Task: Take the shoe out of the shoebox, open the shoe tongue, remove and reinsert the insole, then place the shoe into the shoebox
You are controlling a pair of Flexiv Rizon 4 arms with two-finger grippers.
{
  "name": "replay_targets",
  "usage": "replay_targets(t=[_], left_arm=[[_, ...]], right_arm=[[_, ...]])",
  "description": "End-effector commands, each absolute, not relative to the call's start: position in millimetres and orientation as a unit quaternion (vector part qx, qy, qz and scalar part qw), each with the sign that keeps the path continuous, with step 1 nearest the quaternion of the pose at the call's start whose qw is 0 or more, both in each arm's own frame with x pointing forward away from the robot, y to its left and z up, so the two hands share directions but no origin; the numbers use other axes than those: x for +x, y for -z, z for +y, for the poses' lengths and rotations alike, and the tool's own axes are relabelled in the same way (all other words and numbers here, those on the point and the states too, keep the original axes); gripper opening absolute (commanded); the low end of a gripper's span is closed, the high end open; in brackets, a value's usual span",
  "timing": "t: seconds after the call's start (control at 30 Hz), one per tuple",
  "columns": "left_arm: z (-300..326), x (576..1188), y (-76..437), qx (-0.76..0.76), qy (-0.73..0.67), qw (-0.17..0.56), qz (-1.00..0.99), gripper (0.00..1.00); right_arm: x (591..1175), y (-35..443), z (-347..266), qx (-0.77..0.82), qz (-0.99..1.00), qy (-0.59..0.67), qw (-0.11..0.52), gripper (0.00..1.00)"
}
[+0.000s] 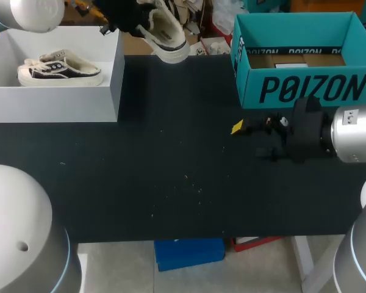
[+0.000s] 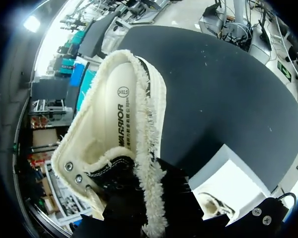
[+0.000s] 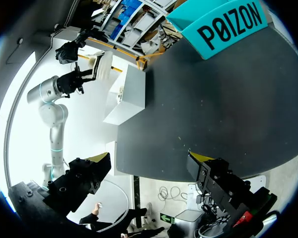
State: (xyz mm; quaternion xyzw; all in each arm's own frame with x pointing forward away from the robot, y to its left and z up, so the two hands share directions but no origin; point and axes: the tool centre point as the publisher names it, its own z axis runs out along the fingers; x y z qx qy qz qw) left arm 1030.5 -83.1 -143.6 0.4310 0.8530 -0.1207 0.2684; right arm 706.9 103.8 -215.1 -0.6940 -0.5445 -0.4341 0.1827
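Observation:
My left gripper point(image 1: 127, 18) is shut on the fuzzy collar of a cream and black shoe point(image 1: 166, 32), holding it in the air past the white shoebox's point(image 1: 79, 97) far right corner. In the left wrist view the shoe point(image 2: 121, 124) shows its cream insole point(image 2: 120, 119), and the gripper point(image 2: 144, 203) is mostly hidden under the collar. A second matching shoe point(image 1: 60, 68) lies inside the white shoebox point(image 2: 233, 171). High over the table's right part, my right gripper point(image 1: 256, 137) stands open and holds nothing; in its own view the gripper point(image 3: 149, 166) has only table between its fingers.
A teal cardboard box point(image 1: 305, 85) stands open at the back right, just behind my right gripper. The black tabletop point(image 1: 171, 177) stretches between the two boxes. In the right wrist view the teal box point(image 3: 228, 22) and the white shoebox point(image 3: 129, 94) lie ahead.

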Motion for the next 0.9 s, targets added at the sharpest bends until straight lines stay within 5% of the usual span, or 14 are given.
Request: replay_targets(t=[0.03, 0.5, 0.9], left_arm=[[-75.9, 1024.7, 117.4, 0.399, 0.12, 0.258, 0.872, 0.0], [-63.0, 1002.9, 73.9, 0.349, 0.129, 0.22, 0.902, 0.0], [-116.4, 1017.6, 66.3, 0.357, 0.149, 0.19, 0.902, 0.0]], right_arm=[[706.7, 214.8, 104.1, -0.694, -0.545, 0.434, 0.183, 1.0], [706.7, 214.8, 104.1, -0.694, -0.545, 0.434, 0.183, 1.0], [706.7, 214.8, 104.1, -0.694, -0.545, 0.434, 0.183, 1.0]])
